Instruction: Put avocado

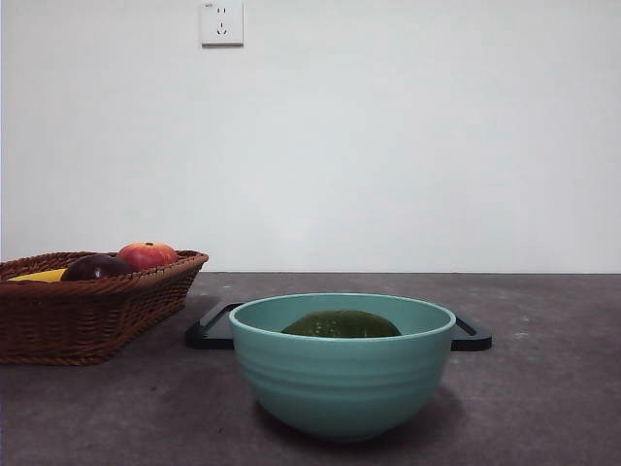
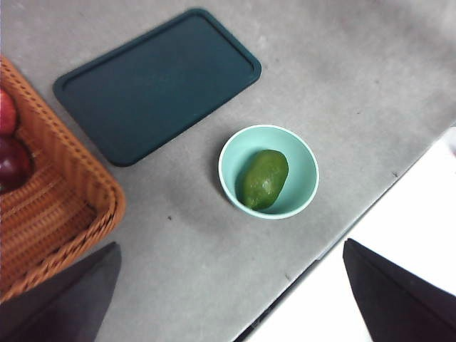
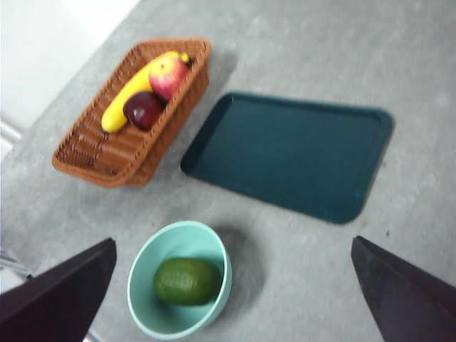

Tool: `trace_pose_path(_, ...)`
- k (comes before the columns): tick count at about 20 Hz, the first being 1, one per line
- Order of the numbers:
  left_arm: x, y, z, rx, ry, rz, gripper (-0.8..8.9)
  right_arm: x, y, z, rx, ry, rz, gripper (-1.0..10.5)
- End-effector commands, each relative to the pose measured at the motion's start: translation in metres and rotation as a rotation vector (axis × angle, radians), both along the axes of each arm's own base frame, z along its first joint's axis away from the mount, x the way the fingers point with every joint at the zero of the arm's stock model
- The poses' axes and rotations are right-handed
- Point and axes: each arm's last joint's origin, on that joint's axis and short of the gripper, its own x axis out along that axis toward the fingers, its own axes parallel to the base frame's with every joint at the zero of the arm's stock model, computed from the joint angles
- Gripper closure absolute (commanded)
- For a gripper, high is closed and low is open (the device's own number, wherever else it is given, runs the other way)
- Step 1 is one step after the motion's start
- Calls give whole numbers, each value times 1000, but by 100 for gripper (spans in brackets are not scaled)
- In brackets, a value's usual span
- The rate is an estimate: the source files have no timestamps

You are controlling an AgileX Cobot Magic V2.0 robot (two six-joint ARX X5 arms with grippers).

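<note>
The dark olive-green avocado (image 1: 342,324) lies inside a teal bowl (image 1: 342,379) near the table's front edge; it also shows in the left wrist view (image 2: 265,179) and the right wrist view (image 3: 187,281). Both arms hang high above the table. My left gripper (image 2: 231,296) is open with nothing between its jaws, well above the bowl (image 2: 303,171). My right gripper (image 3: 231,292) is open too, empty, high over the bowl (image 3: 146,274) and tray. Neither gripper shows in the front view.
A dark flat tray (image 1: 215,327) lies behind the bowl. A wicker basket (image 1: 87,316) at the left holds a red-orange apple (image 1: 147,254), a dark maroon fruit (image 1: 95,267) and a banana (image 3: 132,92). The table edge (image 2: 335,235) runs close by the bowl.
</note>
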Motion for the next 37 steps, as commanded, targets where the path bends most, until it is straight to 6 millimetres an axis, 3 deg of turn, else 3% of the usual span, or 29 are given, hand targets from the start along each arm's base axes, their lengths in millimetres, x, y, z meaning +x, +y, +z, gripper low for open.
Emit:
trace_pose_path(1,-14,16,-9,-31,-27,1,317,-1,0,4,1,2,6,401)
trace_pose_path(5,-38,48,-34,-107,-60,22,317,0,0,4,-1,3,3,402)
trace_pose_path(8,-52,66,-39,-171,-103,24,317,1,1,3,-4,13,5,402)
trace_pose_path(12,-58,75,-37,-225,-157,25,317,8,13,-1,-3,52,72,403)
trace_pose_path(15,-58,74,-35,-236,-169,23,317,21,35,-9,-31,110,111,403)
trace_pose_path(21,-57,74,-34,-248,-177,23,317,54,97,-45,-226,259,195,403)
trace_pose_path(25,-57,74,-34,-248,-177,23,317,82,124,-73,-374,334,243,403)
trace_pose_path(30,-57,74,-34,-248,-177,23,317,108,142,-112,-484,412,278,403)
trace_pose_path(35,-57,74,-34,-248,-177,23,317,124,154,-135,-498,386,299,406)
trace_pose_path(37,-57,74,-34,-248,-177,23,317,128,156,-143,-492,393,304,566)
